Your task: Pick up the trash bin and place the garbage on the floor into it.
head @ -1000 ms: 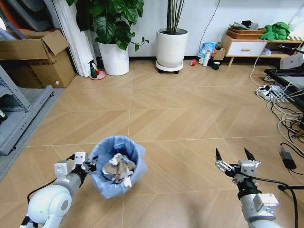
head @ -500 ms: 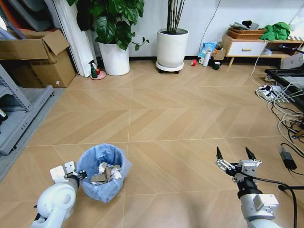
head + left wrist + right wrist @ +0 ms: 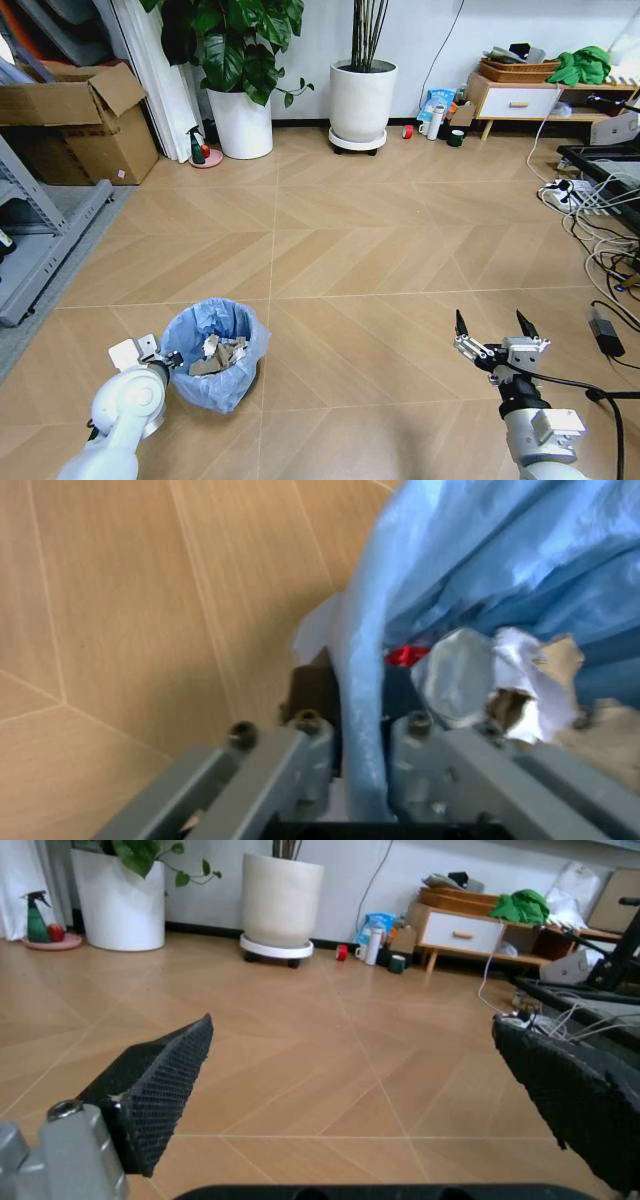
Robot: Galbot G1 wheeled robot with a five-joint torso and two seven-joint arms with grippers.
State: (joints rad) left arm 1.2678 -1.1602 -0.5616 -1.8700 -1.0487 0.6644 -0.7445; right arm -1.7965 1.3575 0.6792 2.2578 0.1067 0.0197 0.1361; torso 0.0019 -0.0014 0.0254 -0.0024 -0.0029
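The left gripper (image 3: 172, 357) has carried the small round dark trash bin lined with crinkled light-blue plastic (image 3: 214, 355) downward and toward the robot's left over the last second; the bin was higher and tipped toward the camera, and now it sits low and nearly upright at floor level, though I cannot tell whether its base is actually touching the boards. In the left wrist view the left gripper's fingers (image 3: 300, 739) are closed on the bin's bag-covered rim (image 3: 362, 705), one outside the wall and one inside. The garbage, crumpled white tissues and brownish scraps with a bit of red (image 3: 500, 690), lies inside the bin. That suggests the collecting is finished and the bin is being set down.

The floor is light-brown wood laid in a chevron pattern (image 3: 380, 250), smooth and level, with no loose litter visible on the open stretch ahead. At the far left stand a grey metal shelf frame (image 3: 40, 250) and a cardboard box (image 3: 80, 120); then two white plant pots (image 3: 361, 100) along the back wall, a low wooden side table (image 3: 520, 95), and a tangle of cables (image 3: 595, 230) on the right.

The right gripper (image 3: 494, 335) hangs low on the right, fingers spread wide and holding nothing.
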